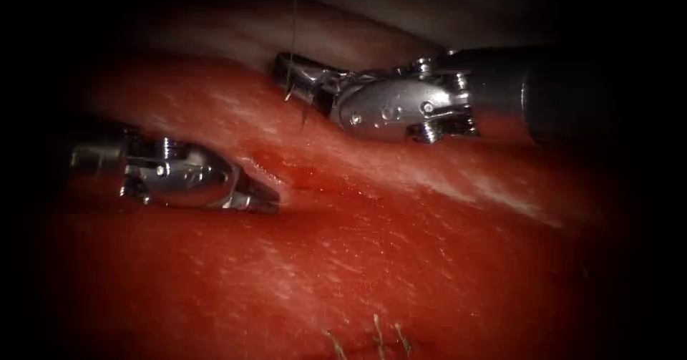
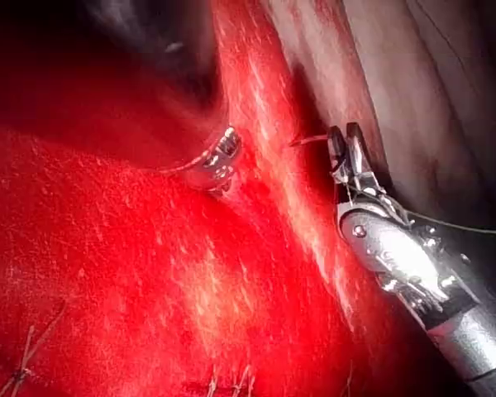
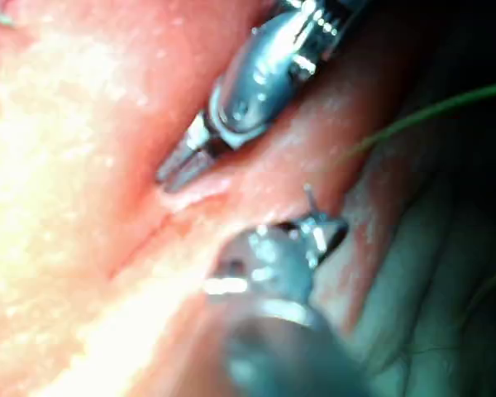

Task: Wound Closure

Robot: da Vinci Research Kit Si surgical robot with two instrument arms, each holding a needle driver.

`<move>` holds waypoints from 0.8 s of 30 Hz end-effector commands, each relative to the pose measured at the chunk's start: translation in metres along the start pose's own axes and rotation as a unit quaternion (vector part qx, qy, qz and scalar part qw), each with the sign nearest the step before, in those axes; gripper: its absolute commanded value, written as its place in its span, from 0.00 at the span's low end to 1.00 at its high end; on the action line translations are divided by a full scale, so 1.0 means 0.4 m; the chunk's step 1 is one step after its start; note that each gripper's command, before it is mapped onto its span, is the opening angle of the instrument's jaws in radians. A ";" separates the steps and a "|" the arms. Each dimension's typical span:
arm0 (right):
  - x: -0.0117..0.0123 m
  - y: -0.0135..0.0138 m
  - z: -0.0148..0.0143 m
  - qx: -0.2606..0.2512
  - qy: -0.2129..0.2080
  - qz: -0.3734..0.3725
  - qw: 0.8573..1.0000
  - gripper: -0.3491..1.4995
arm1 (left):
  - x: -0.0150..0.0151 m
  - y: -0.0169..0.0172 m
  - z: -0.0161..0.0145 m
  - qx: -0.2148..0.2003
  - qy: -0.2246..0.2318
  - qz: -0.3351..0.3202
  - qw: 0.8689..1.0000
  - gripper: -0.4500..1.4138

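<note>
gripping the thin curved steel needle [image 1: 288,88] near one end, the right arm's silver needle driver [image 1: 295,74] hangs over the red, wet pork tissue [image 1: 372,260] right of the dark cut [image 1: 286,177], jaws clamped, a fine dark thread [image 1: 294,16] rising from them. left of the cut, the left arm's silver needle driver [image 1: 261,197] pinches the tissue at the cut's edge. the left wrist view shows the needle's tip [image 2: 302,142] apparently just free of the tissue. the right wrist view shows both tools close across the cut; a twist could turn the needle in its grip, with open tissue toward the short cut thread ends [image 1: 378,335].
</note>
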 end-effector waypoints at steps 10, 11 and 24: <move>-0.0011 -0.0066 0.0025 -0.006 -0.003 -0.027 1.000 0.00 | -0.0002 0.0002 0.0018 -0.002 0.001 0.000 1.000 0.15; -0.0011 -0.0083 0.0021 -0.007 -0.003 -0.032 0.999 0.00 | -0.0003 0.0002 0.0018 -0.002 0.001 0.001 1.000 0.15; -0.0007 -0.0179 0.0003 0.005 -0.014 -0.011 1.000 0.00 | -0.0007 -0.0003 0.0016 -0.003 0.001 -0.004 1.000 0.15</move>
